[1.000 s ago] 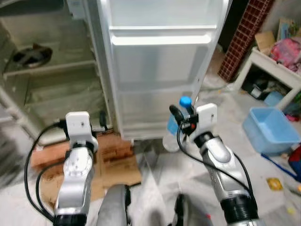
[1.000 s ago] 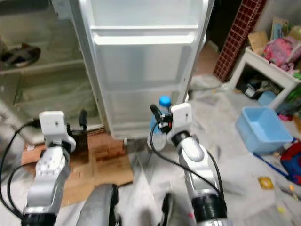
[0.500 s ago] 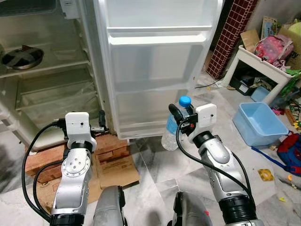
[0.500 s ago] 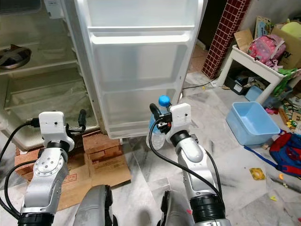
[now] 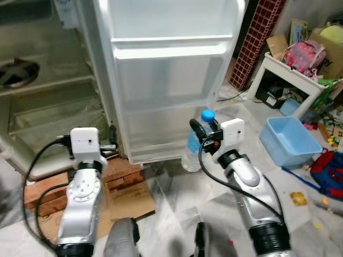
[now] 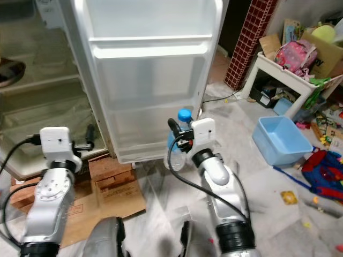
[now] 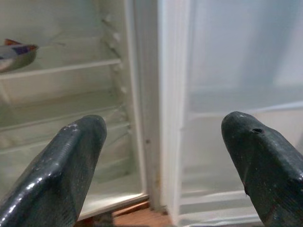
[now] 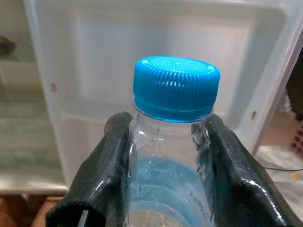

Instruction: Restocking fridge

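Open fridge (image 5: pixel 53 107), standing on bricks (image 5: pixel 115 171) over flattened cardboard (image 5: pixel 128 195), with its door (image 5: pixel 166 80) swung out toward the robot so that the moulded inner face and its door shelves (image 5: pixel 169 51) lie directly ahead. The fridge's interior shelves (image 5: pixel 48 85), one bearing a metal bowl (image 5: pixel 16 72), lie ahead and to the left. Right arm raised in front of the door's lower half; the right gripper (image 6: pixel 179 140) is clamped on the water bottle (image 8: pixel 173 156), one black finger pressed to each side of the neck just under the blue cap (image 8: pixel 175 87). The bottle is upright, long axis vertical, cap uppermost, body hanging below the fingers and close to the door's lower rail. Judged from this pose, the governing relation is that the door shelves lie straight ahead of and above the bottle, so the right arm, already the nearer and the loaded one, would need to lift and advance to seat it upright in a shelf. Left gripper (image 7: pixel 163 165) spread wide and empty, aimed at the seam between fridge interior and door, held low near the hinge side. Blue tub (image 5: pixel 289 142) and household clutter lie well apart to the right.
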Controlling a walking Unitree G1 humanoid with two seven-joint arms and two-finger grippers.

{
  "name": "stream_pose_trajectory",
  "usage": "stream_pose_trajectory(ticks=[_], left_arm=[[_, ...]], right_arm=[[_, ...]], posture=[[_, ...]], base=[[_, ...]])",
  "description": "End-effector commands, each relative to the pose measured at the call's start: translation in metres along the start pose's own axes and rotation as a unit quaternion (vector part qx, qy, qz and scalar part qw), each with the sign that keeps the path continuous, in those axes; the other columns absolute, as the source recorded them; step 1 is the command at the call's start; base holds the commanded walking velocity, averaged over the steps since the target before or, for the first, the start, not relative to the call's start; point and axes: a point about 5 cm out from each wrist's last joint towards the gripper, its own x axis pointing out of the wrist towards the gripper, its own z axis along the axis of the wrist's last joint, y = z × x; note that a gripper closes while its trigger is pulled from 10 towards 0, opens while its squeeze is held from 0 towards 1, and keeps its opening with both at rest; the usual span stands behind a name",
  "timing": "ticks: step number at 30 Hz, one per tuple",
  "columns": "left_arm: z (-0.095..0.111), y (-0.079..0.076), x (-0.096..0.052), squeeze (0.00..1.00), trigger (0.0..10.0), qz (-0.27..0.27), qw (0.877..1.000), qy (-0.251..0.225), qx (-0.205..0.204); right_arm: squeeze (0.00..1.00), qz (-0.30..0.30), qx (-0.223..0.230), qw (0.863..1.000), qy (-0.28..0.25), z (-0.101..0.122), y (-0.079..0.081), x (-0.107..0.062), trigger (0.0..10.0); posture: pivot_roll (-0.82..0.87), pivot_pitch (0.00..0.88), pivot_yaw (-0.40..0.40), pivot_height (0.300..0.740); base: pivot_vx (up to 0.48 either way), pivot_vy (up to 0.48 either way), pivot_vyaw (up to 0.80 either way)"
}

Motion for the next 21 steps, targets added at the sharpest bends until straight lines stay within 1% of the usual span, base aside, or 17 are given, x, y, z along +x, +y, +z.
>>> stream_pose_trajectory(ticks=[1,21], left_arm=[[0.0003,0.0085,0.0001,0.00,10.0,0.011,1.000,-0.001,0.006],[0.0006,0.0062,0.0010,0.00,10.0,0.009,1.000,-0.004,0.005]], right_arm=[[0.00,0.016,-0.005,0.999,-0.032,0.0128,0.0078,0.0055,10.0],[0.00,0.028,0.003,0.999,-0.032,0.0135,0.0090,0.0069,10.0]], posture=[[0.03,0.000,-0.040,0.640],[0.03,0.000,-0.043,0.640]], base=[[0.270,0.000,0.00],[0.298,0.000,0.00]])
